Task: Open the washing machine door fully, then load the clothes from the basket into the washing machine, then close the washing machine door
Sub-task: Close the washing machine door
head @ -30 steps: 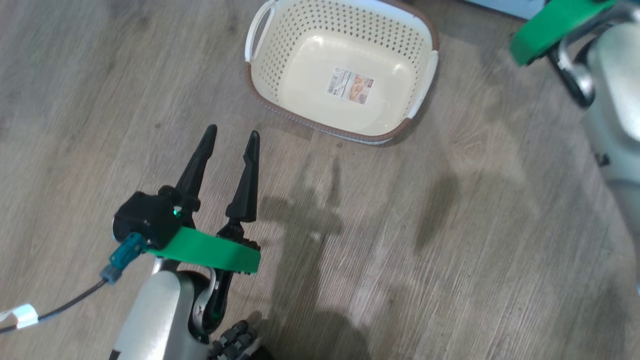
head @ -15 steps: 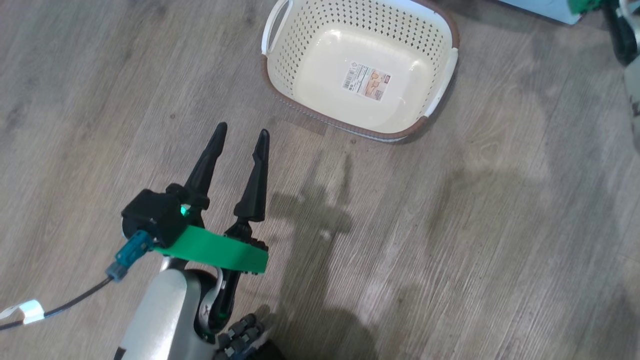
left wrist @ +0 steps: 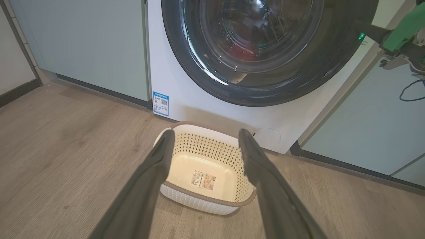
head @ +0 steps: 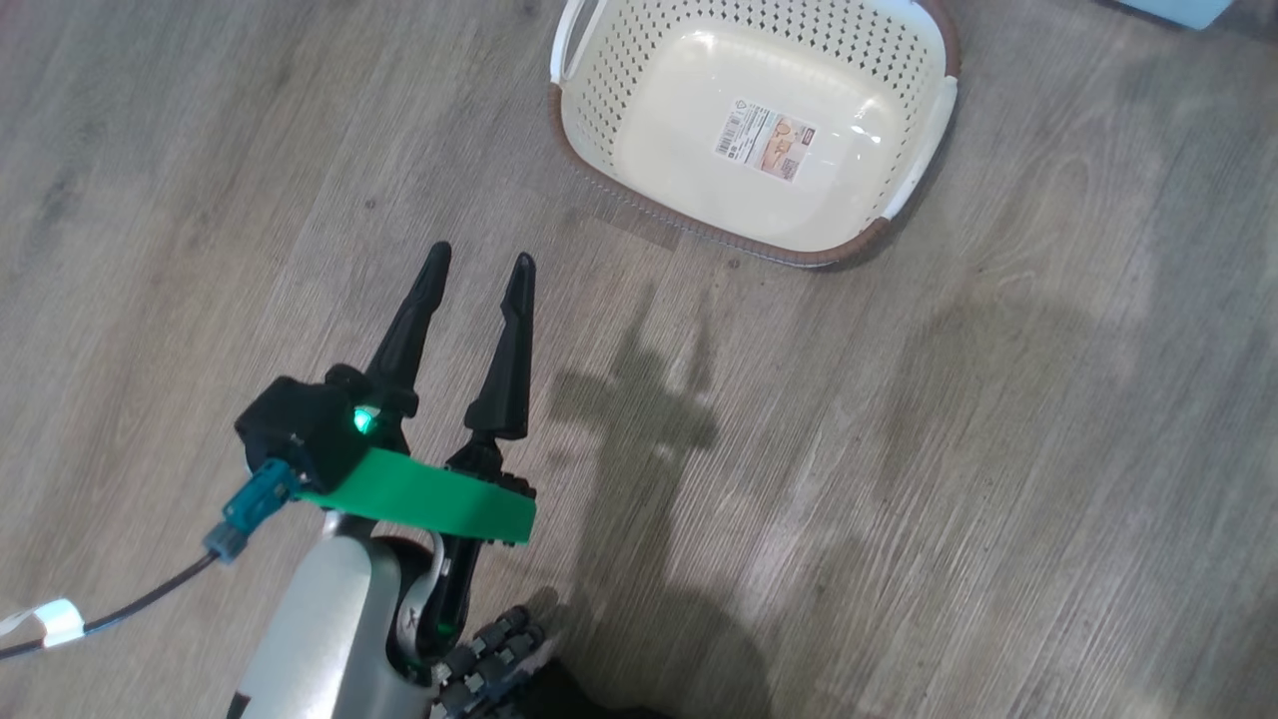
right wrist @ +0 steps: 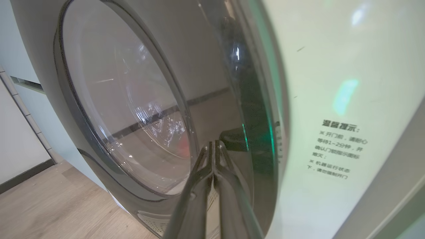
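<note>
The white basket (head: 609, 110) stands on the wood floor with nothing in it but its label. My left gripper (head: 479, 258) hovers open and bare short of its near corner. In the left wrist view the open left gripper (left wrist: 206, 132) points over the basket (left wrist: 206, 146) at the washing machine (left wrist: 186, 99). The washing machine door (left wrist: 298, 76) lies flush against the front, and the red clothes (left wrist: 240, 53) show through its glass. My right gripper (right wrist: 212, 144) is shut, its tips against the door's black rim (right wrist: 259, 139) at the right edge.
Pale teal cabinets (left wrist: 83, 49) flank the machine on both sides. A blue sticker (left wrist: 161, 103) and a round filter cap (left wrist: 266, 137) sit low on its front. My right arm's green band (left wrist: 403, 28) shows beside the door. A cable (head: 120, 619) trails from my left wrist.
The head camera has turned, so the basket sits further right and higher in the picture and my right arm has left its edge. My left gripper stays open and still.
</note>
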Robot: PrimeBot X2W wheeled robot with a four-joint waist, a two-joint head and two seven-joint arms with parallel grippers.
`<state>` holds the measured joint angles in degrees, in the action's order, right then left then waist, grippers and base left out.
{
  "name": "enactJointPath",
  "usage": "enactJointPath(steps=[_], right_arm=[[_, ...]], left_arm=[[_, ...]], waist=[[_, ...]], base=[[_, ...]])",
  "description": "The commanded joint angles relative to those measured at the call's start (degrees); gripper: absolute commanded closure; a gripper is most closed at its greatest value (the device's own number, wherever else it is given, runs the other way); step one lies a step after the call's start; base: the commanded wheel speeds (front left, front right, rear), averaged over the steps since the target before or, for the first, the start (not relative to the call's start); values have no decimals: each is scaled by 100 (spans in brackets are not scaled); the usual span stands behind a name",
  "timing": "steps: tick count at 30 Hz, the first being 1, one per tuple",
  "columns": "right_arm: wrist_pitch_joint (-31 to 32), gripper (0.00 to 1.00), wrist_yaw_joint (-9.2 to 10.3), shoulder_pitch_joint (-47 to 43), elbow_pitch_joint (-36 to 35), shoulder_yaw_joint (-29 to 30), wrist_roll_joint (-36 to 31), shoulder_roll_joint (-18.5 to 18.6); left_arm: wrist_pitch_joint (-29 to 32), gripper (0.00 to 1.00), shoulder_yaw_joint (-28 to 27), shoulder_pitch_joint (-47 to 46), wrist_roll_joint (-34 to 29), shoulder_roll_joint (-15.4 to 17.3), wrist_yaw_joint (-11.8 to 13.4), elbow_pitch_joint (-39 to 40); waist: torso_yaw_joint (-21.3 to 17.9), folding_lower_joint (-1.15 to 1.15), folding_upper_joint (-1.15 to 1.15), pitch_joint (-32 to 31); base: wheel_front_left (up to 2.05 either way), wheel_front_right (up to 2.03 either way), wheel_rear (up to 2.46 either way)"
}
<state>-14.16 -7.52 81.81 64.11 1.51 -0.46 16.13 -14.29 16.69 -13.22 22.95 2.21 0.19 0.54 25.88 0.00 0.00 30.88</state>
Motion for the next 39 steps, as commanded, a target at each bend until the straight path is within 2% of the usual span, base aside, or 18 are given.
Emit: enactJointPath(steps=[1,12,17,22,26,32,36,39], right_arm=[[-45,100,3,245,-133,59,-113,-112],[-76,100,3,592,-6,1141,-626,-199],[-81,100,3,629,-43,1399,-884,-290],[-83,100,3,329,-205,1416,-980,-473],[-83,100,3,-119,-403,1227,-817,-604],[-83,100,3,-857,-705,552,-255,-761],[-84,100,3,-1618,-1313,55,448,-763],[-84,100,3,-2325,-1965,-314,748,-632]], left_arm=[[-71,0,-186,-115,27,66,20,182],[-71,0,-236,-202,78,66,24,181],[-71,0,-211,-279,71,66,45,167],[-71,0,-242,-312,-5,66,23,86],[-71,0,-328,-328,-64,66,-10,36],[-71,0,-484,-237,-205,66,-54,-17],[-71,0,-663,-119,-309,66,-101,-70],[-71,0,-796,-6,-397,66,-146,-123]], waist=[[15,0,0,25],[4,0,0,203],[-43,0,0,245],[-182,0,0,85],[-326,0,0,-200],[-576,0,0,-626],[-840,0,0,-979],[-1051,0,0,-1277]], base=[[0,0,0],[0,0,0],[0,0,0],[0,0,0],[0,0,0],[0,0,0],[0,0,0],[0,0,0]])
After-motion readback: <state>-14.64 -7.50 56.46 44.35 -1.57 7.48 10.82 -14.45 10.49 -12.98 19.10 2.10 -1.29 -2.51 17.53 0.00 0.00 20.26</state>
